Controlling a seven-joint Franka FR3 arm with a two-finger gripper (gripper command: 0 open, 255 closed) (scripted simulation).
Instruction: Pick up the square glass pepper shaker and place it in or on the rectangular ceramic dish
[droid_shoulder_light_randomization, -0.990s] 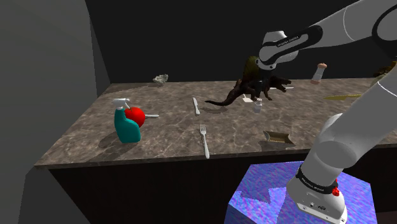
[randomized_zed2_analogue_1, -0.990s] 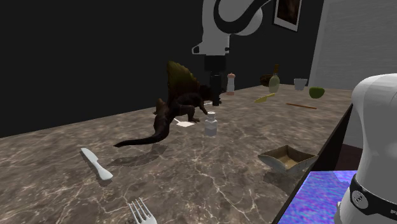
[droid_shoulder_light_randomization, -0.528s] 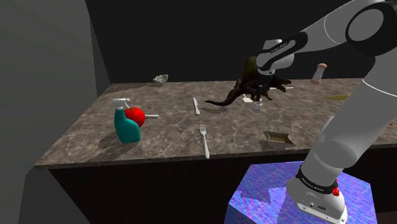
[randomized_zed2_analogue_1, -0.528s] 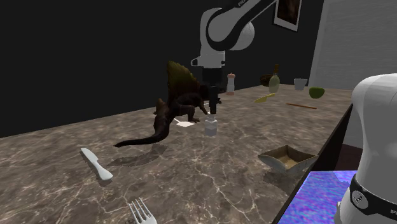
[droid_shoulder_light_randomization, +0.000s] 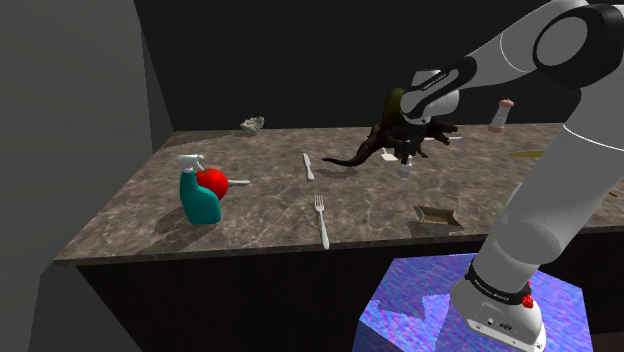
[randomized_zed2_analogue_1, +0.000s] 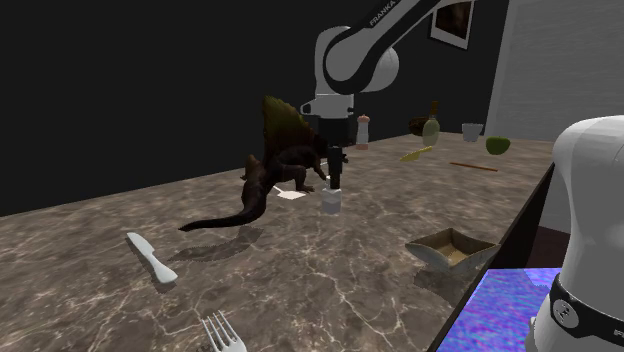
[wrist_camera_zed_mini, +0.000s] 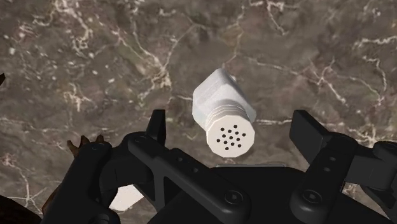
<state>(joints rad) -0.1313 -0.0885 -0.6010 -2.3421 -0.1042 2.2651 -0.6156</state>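
Note:
The pepper shaker (wrist_camera_zed_mini: 222, 102) is a small white square bottle with a round perforated cap, standing upright on the marble counter. My black gripper (wrist_camera_zed_mini: 230, 121) hangs straight above it, open, with one finger on each side of the cap and neither touching it. From the side, the gripper (randomized_zed2_analogue_1: 335, 183) sits just over the shaker (randomized_zed2_analogue_1: 331, 204), next to the dinosaur's front legs. In the shoulder view the gripper (droid_shoulder_light_randomization: 405, 157) tops the shaker (droid_shoulder_light_randomization: 405, 170). The rectangular dish (randomized_zed2_analogue_1: 470, 241), shallow and tan inside, rests near the counter's front edge (droid_shoulder_light_randomization: 437, 215).
A dark sail-backed dinosaur toy (randomized_zed2_analogue_1: 275, 172) stands right behind the shaker. A knife (randomized_zed2_analogue_1: 150, 258), a fork (droid_shoulder_light_randomization: 321, 220), a teal spray bottle (droid_shoulder_light_randomization: 199, 197) and a red ball (droid_shoulder_light_randomization: 212, 181) lie toward the shoulder view's left. Another shaker (droid_shoulder_light_randomization: 499, 115) stands far back.
The arm has lowered the gripper from a little above the shaker down onto the shaker's cap. The fingers stayed open. Nothing on the counter moved.

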